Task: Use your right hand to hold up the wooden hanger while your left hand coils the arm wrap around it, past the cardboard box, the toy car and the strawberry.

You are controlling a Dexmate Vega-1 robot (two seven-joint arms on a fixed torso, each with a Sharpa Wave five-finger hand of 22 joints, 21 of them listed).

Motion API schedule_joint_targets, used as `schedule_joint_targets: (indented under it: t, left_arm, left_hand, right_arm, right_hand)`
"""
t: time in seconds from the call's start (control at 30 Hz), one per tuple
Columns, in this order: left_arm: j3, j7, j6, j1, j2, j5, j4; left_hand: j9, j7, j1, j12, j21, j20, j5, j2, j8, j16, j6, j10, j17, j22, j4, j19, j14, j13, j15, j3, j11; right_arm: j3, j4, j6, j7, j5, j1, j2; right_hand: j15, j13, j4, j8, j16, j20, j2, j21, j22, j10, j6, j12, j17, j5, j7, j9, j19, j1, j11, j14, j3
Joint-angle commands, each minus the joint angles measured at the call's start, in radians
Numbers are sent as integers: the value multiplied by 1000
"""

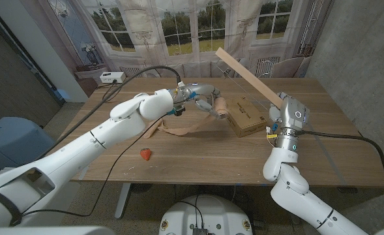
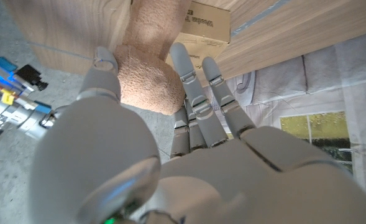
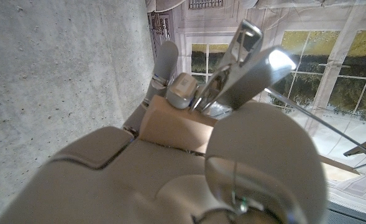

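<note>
My right hand [image 1: 284,112] grips the lower end of the wooden hanger [image 1: 247,75], whose bar slants up and to the left above the table. In the right wrist view my right hand [image 3: 189,162] is closed on the hanger's wood [image 3: 170,124] beside its metal clip [image 3: 245,56]. My left hand [image 1: 195,98] holds the tan rolled end of the arm wrap [image 1: 221,106] just left of the cardboard box [image 1: 247,116], below the hanger bar. The wrap's loose strip [image 1: 172,128] trails on the table. The roll [image 2: 148,81] sits between my thumb and fingers [image 2: 195,81]. The strawberry [image 1: 145,154] lies near the front edge.
The wooden table [image 1: 198,156] has bare room at its front middle and right. A black cable [image 1: 123,88] arcs over its left side. A white device [image 1: 113,77] stands on the table's far left corner. A grey wall [image 1: 368,72] rises on the right.
</note>
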Motion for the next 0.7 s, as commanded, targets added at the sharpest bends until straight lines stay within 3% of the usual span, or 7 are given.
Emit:
schedule_joint_targets:
  t: [0.03, 0.57, 0.7]
  left_arm:
    - [-37, -20, -174, -15, -10, -228, 94]
    - [-71, 103, -359, 12, -69, -296, 178]
    - [-64, 60, -407, -5, -89, -377, 223]
  left_hand:
    - [7, -116, 121, 179, 12, -1, 297, 130, 61, 7, 393, 355, 7, 4, 64, -8, 5, 505, -12, 138, -229]
    - [3, -117, 112, 166, 37, 0, 335, 124, 54, 10, 393, 350, 30, 11, 72, -26, -5, 508, -13, 147, -230]
    - [-1, -119, 108, 163, 42, -1, 343, 123, 52, 8, 396, 350, 32, 12, 75, -31, -9, 507, -16, 149, -230]
  right_arm:
    - [-14, 10, -2, -5, 9, 15, -1]
    - [-24, 22, -2, -5, 20, 24, -3]
    - [-23, 22, 0, -7, 23, 24, -5]
  right_hand:
    - [-12, 2, 2, 9, 57, -116, 53, 11, -2, -9, 13, 9, 4, 1, 5, 1, -7, -48, -9, -1, 9]
    - [-12, 2, 2, 16, 58, -116, 53, 27, -12, -12, 11, 20, 4, 0, 5, -4, -12, -49, -9, 0, 12]
    - [-12, 2, 2, 17, 58, -116, 53, 31, -15, -13, 11, 22, 4, -1, 4, -5, -15, -50, -9, 0, 13]
